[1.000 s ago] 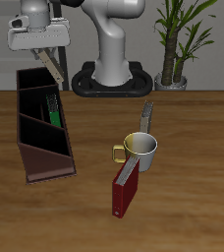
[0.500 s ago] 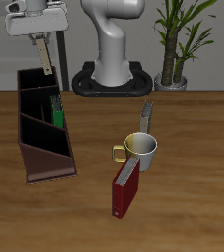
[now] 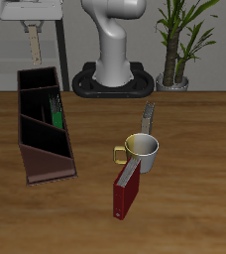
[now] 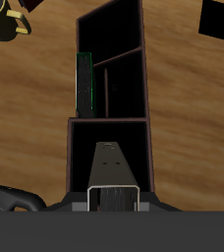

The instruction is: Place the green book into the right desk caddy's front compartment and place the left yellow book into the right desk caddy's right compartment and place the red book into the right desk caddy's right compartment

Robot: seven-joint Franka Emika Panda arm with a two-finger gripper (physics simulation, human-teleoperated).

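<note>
**Thin yellow book held high over the box**

The gripper was up high above the far end of the right desk caddy. Its jaws were shut tight on the left yellow book, which hung straight down below them. In the wrist view the same book pointed down at the open box.

This book looked thin, flat and stiff, and most likely light. Its smooth cover could slip, and a thin book can swing if it is held only at one end. A hold across its flat sides, close to an edge, looked right for dropping it into a slot.

The green book stood inside the caddy, up against a wall. I could not tell for sure which part it was in.

The red book stood on the table near the front edge, just beside a mug. It looked thicker and a bit heavier, with a hard cover, so the jaws would have to open wider to take it across its sides. Another yellow book leaned behind the mug.
</note>
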